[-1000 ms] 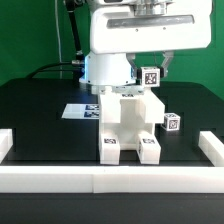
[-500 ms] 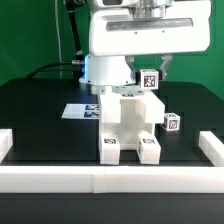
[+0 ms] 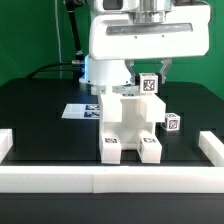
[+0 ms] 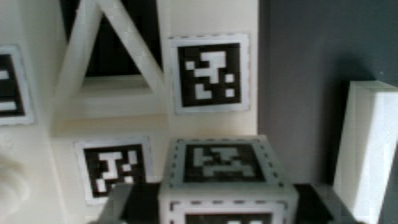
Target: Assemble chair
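**Exterior view**
- Arm [image 3: 135, 40]: white and bulky, filling the 12 o'clock part of the scene.
- Gripper [image 3: 150, 73]: fingers pinched on a small tagged block [image 3: 149, 85], one tag facing the camera.
- Chair [image 3: 128, 122]: partly built, white, lying down at mid-table. Two chunky front legs, each with a tag, sit at 7 and 5 o'clock of its body. The held block sits at about 1 o'clock from the chair's centre, level with its top edge. Whether it touches the chair cannot be told.
- Loose block [image 3: 172, 122]: tagged, on the table just beside the chair at 3 o'clock.
- Marker board [image 3: 78, 110]: flat on the table, at 10 o'clock from the chair.
- Border wall [image 3: 110, 180]: long and white, across the 6 o'clock edge, with a short return at each end.
- Table [image 3: 40, 110]: black.

**Wrist view**
- Tagged block [image 4: 221, 165]: nearest the lens, blurred, with one tag on the face toward the camera.
- Chair [image 4: 71, 110]: white surfaces beyond the block, carrying several tags and a dark triangular opening.
- Gripper fingers: not clearly made out here.
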`<move>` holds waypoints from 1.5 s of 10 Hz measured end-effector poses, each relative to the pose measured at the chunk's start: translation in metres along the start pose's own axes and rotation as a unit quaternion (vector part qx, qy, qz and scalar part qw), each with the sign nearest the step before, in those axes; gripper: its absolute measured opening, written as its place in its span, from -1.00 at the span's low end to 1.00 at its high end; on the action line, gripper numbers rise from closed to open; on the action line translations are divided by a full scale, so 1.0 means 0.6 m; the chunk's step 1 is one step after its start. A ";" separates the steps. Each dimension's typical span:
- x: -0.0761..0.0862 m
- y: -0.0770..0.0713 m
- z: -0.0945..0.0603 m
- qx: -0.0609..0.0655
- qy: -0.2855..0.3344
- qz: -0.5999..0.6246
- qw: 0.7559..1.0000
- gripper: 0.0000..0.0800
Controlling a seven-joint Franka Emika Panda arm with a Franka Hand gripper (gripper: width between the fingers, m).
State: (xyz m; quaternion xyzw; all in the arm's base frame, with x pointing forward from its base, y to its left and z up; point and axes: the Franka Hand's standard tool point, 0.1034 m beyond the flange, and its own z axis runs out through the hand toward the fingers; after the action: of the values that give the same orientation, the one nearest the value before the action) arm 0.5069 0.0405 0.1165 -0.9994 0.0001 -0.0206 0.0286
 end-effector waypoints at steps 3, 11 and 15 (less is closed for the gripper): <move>0.012 0.002 0.000 -0.002 0.005 -0.007 1.000 -0.28; 0.013 0.001 0.000 -0.002 0.006 0.004 1.000 -0.28; 0.013 0.001 0.000 -0.002 0.006 0.080 0.997 -0.28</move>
State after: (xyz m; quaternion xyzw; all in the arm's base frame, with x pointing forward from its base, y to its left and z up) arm 0.5149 0.0401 0.1166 -0.9961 0.0800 -0.0243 0.0285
